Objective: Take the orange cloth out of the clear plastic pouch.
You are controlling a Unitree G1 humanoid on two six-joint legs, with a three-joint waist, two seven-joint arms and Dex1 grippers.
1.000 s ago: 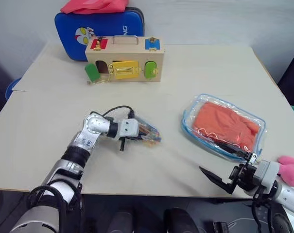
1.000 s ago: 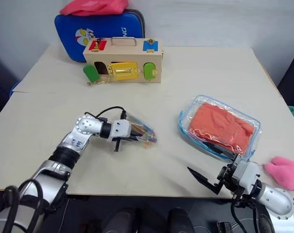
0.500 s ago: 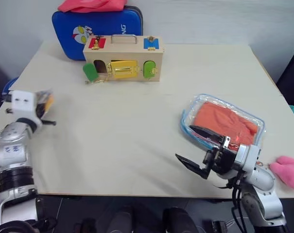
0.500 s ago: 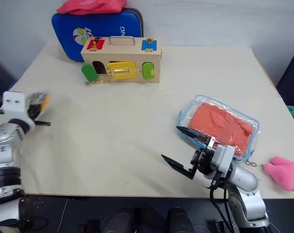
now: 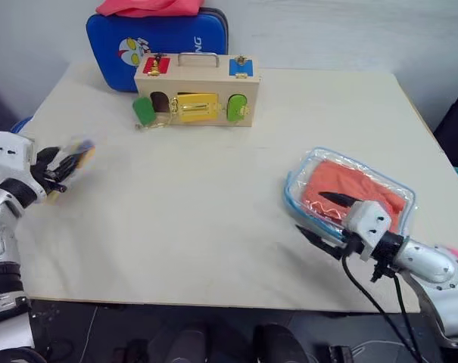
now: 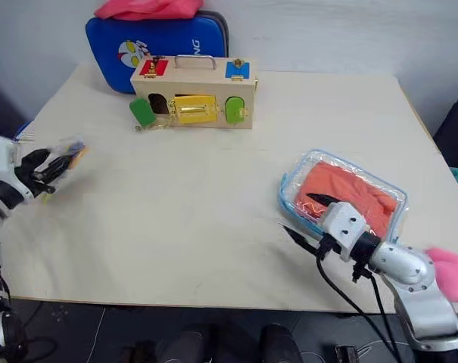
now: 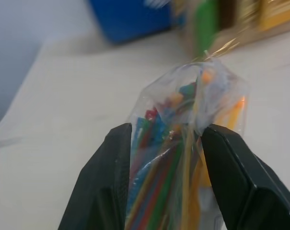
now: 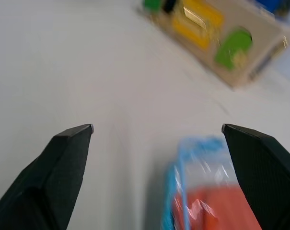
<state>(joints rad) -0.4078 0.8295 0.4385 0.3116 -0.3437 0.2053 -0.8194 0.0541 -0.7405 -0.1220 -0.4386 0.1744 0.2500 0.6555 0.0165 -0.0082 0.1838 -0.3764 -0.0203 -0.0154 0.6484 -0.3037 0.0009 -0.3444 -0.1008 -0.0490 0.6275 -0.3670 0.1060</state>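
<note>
The clear plastic pouch (image 5: 295, 184) lies flat on the right side of the table, and the folded orange cloth (image 5: 328, 180) shows through it. My right gripper (image 5: 313, 215) is open at the pouch's near left corner. One finger reaches over the pouch's edge and the other hangs over the bare table beside it. The right wrist view has the pouch (image 8: 183, 158) and cloth (image 8: 216, 215) between the spread fingers (image 8: 68, 148). At the table's left edge my left gripper (image 5: 56, 165) is shut on a small crinkly bag of coloured sticks (image 7: 183, 143), held above the tabletop.
A wooden box (image 5: 194, 94) with coloured latches stands at the back of the table. Behind it leans a blue case (image 5: 157, 41) with a pink-red cloth (image 5: 149, 6) on top. A small pink fuzzy lump (image 6: 452, 272) lies at the table's right front edge.
My left arm has swung the bag of sticks from the table's middle out to the left edge. The right gripper has come forward from the front edge to the pouch's near corner.
</note>
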